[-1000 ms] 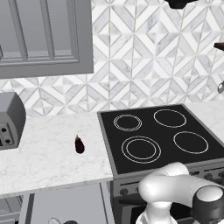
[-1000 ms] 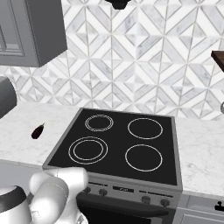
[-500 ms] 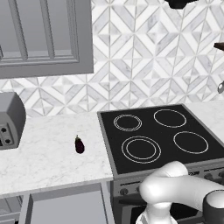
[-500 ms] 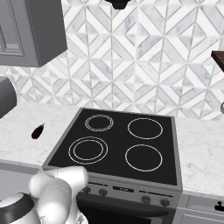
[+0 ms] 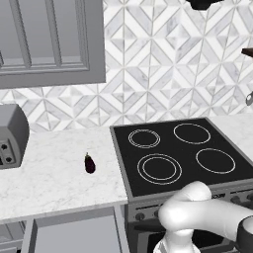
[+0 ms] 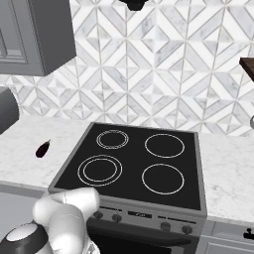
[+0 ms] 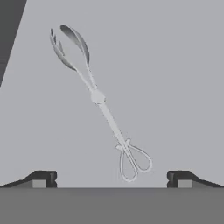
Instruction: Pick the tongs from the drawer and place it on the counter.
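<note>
— Hand (image 7: 111, 178) status?
— Spread wide. Its two dark fingertips (image 7: 41, 178) stand far apart at the bottom of the hand view, gripping nothing, hovering over the drawer (image 7: 166, 87).

— Tongs (image 7: 101, 103) location?
— Lying flat on the drawer's grey floor, between the fingertips' lines and clear of both. The ring handles sit nearest the hand; the shaft runs diagonally away to the paired spoon ends at the far upper left. No contact with the hand.

— Drawer, as seen from the base?
— Pulled out below the desk (image 5: 54, 173) edge in the left base view, at (image 5: 74, 234), left of the arm's white elbow.

— Desk condition?
— White marble. A small dark eggplant (image 5: 89, 163) rests on it, just left of the black stovetop (image 5: 178, 155). A grey toaster (image 5: 12, 136) stands well apart at the far left.

— Beyond that?
— Patterned tile backsplash (image 6: 163, 74), with a grey upper cabinet (image 5: 49, 42) above.
</note>
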Available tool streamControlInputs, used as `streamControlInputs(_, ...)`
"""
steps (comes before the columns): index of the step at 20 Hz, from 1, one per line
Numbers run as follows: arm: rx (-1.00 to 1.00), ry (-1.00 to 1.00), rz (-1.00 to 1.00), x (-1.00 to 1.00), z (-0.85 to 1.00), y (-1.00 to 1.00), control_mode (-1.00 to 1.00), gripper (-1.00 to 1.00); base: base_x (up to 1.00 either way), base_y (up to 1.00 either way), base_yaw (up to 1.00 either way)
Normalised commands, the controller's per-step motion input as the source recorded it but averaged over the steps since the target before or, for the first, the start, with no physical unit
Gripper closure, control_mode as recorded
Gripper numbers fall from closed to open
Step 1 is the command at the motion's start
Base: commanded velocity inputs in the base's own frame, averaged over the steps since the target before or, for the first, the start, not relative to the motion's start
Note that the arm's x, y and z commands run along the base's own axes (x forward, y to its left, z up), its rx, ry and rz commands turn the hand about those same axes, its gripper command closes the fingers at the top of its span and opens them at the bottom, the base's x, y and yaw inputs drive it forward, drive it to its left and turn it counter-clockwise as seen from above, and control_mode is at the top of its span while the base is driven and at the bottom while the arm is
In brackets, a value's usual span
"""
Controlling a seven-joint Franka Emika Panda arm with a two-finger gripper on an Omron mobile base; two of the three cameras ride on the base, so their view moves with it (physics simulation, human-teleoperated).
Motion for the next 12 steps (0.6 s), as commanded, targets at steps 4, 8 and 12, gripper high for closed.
streamControlInputs(4,0.05,-0.11,0.01,0.97,0.00,0.00,-1.00,-1.00,0.00,0.00,0.00)
streamControlInputs(8,0.04,-0.07,0.02,0.97,0.00,0.13,-1.00,-1.00,0.00,0.00,0.00)
streamControlInputs(12,0.00,0.02,0.09,0.42,0.00,0.67,-1.00,-1.00,0.00,0.00,0.00)
